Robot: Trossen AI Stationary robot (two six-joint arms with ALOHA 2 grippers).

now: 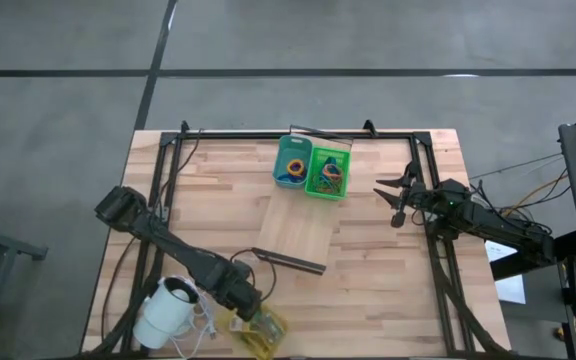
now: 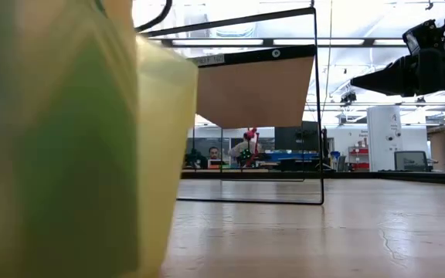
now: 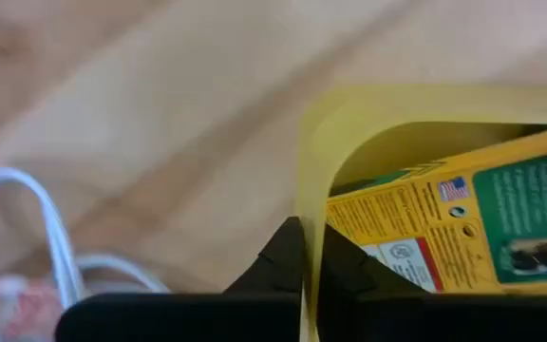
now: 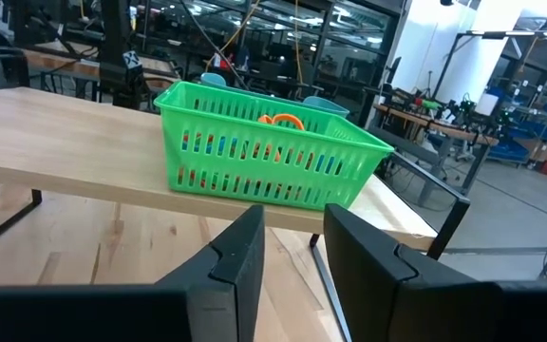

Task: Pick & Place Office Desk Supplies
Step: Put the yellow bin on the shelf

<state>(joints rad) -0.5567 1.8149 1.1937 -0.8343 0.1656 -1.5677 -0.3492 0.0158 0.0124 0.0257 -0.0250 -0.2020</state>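
Note:
A yellow bin (image 1: 264, 331) sits near the table's near edge and fills the left of the low view (image 2: 157, 154). It holds a yellow-green printed packet (image 3: 463, 218). My left gripper (image 1: 253, 307) is shut on the bin's wall. A green basket (image 1: 326, 172) holding small coloured items, among them an orange ring (image 4: 283, 121), and a blue basket (image 1: 292, 162) stand on the far end of a pale wooden board (image 1: 298, 230). My right gripper (image 1: 396, 198) hovers open to the right of the baskets, its fingers (image 4: 240, 256) pointing at the green basket (image 4: 264, 147). My left gripper (image 3: 311, 261) pinches the yellow bin's thin wall (image 3: 310, 223) at its rim, one finger (image 3: 349, 261) inside the bin and one finger (image 3: 278, 256) outside. It comes slanting down from the table's left. Whether the bin stands on the table or is lifted I cannot tell.
A white round device (image 1: 168, 310) with a white cord (image 3: 27, 218) lies just left of the left gripper. A black metal frame (image 1: 168, 150) runs around the tabletop, and a dark bar (image 1: 288, 261) lies at the board's near end. Bare wood lies between the board and the right arm.

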